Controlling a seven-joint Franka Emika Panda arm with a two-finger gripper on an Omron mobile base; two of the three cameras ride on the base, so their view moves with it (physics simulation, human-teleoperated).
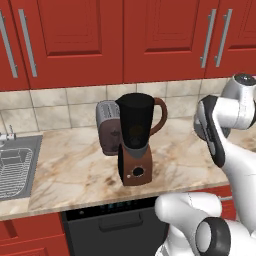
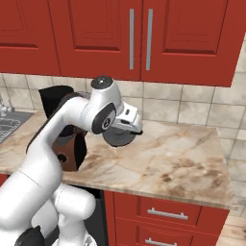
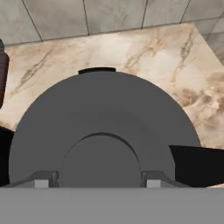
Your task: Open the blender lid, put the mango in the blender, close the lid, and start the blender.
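Note:
The blender (image 1: 135,150) stands on the marble counter, with its brown base, round dark knob (image 1: 138,172) and dark jar whose rim is uncovered. My gripper (image 3: 97,181) is shut on the blender lid (image 3: 100,113), a dark round disc, with the fingertips (image 3: 41,183) on either side of its raised centre knob. In the right base view the gripper (image 2: 120,132) holds the lid (image 2: 117,139) just above the counter, to the right of the blender (image 2: 65,139). The mango is hidden; a dim brownish patch inside the jar (image 1: 136,132) cannot be identified.
A brown-and-silver toaster (image 1: 107,127) stands right behind the blender on its left. A sink (image 1: 15,165) lies at the counter's left end. Red wall cabinets (image 2: 139,38) hang overhead. Bare marble counter (image 2: 178,158) stretches to the right of the lid.

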